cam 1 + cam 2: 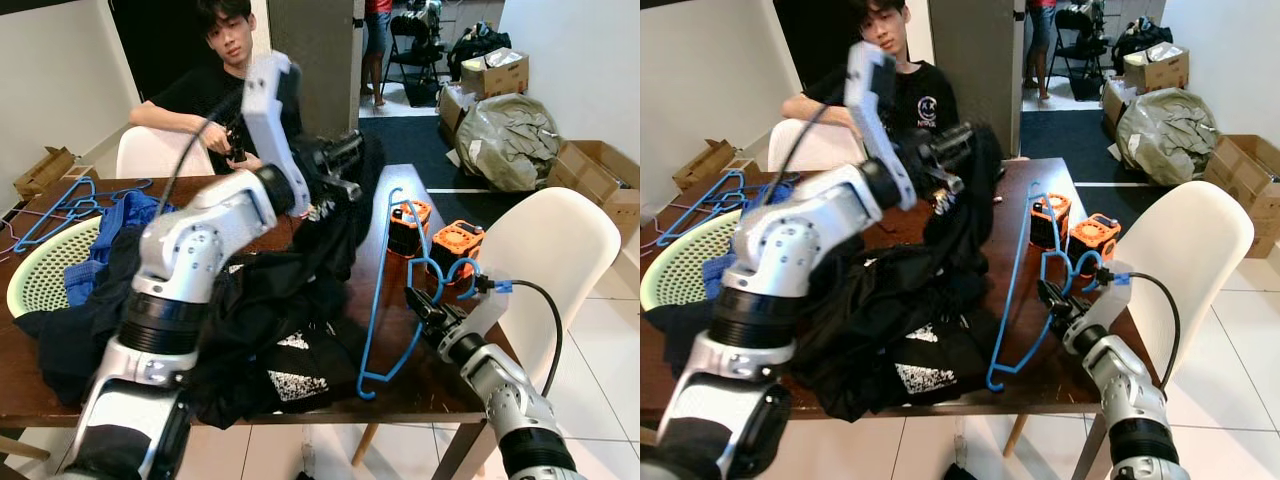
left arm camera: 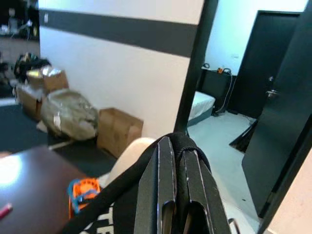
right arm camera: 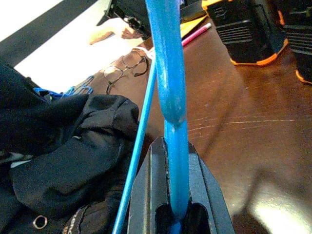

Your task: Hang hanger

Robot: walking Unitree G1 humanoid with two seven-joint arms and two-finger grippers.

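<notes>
Clamped around the thin blue plastic hanger, the right gripper holds it upright over the dark wooden table, near the edge. Its partner, the left gripper, is pinched shut on a fold of the black printed T-shirt and lifts it above the heap (a person sits just behind). My guess: they're dressing the hanger, so next its shoulder needs threading into the shirt's neck.
</notes>
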